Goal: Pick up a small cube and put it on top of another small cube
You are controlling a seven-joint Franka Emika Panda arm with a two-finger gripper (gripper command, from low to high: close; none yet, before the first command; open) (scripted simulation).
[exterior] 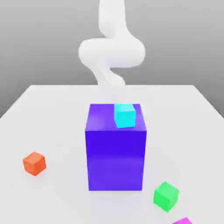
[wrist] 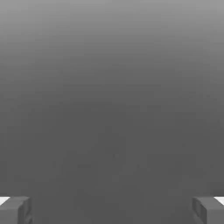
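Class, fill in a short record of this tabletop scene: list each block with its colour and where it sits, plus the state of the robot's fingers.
surface: white table
large block: blue-purple block, mid-table, standing on the table
cyan cube: on top of the blue-purple block, toward the exterior view's right
orange cube: on the table, at the exterior view's left
green cube: on the table, near the exterior view's lower right
magenta-pink cube: on the table, at the bottom edge, partly cut off
fingers: spread wide apart, nothing between them
stacking: not yet started
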